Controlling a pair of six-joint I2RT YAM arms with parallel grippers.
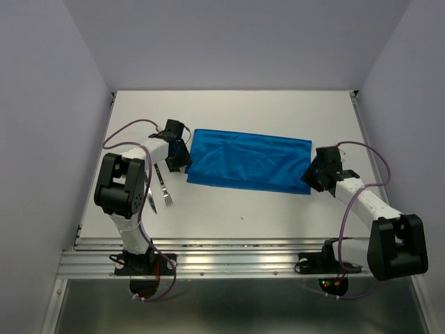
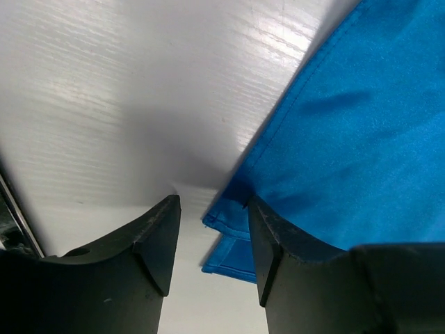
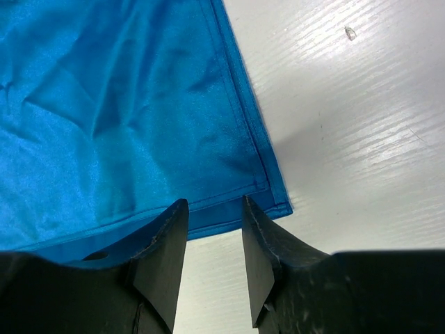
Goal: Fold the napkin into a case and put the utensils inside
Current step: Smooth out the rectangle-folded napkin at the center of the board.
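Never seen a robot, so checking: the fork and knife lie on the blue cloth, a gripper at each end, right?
No: the fork and knife lie on the table by the left arm, off the napkin, per the top view. The left gripper and right gripper do sit at its ends.

1. The napkin (image 1: 249, 161) lies across the middle of the table (image 1: 243, 111), its long sides roughly along the near edge.
2. The utensils (image 1: 165, 196) lie left of it, closer to the near edge, beside the left arm.
3. The left gripper (image 1: 182, 161) sits at the napkin's near left corner, and the right gripper (image 1: 311, 175) at its near right corner.
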